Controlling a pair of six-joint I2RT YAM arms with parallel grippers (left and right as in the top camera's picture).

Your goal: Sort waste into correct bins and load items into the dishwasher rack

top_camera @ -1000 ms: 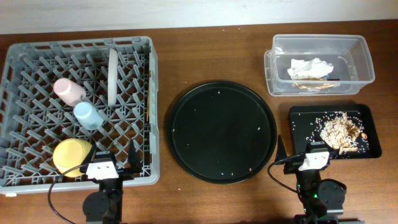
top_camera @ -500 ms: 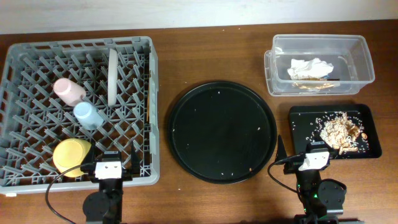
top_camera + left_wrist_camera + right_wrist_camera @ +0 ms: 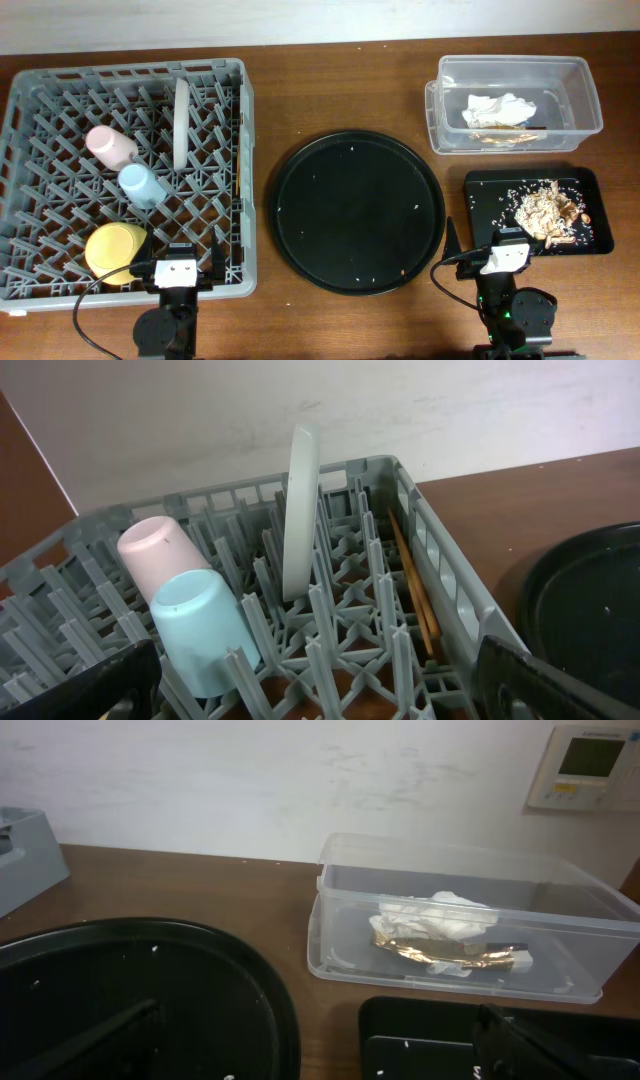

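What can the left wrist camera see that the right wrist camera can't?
Only the left wrist view shows the pink cup, the light-blue cup, the plate standing on edge between pegs, and wooden chopsticks lying inside the dishwasher rack. Only the right wrist view shows the clear tub holding the white napkin, the small black tray and a wall panel. Both show the big round black tray, the brown table and the white wall.
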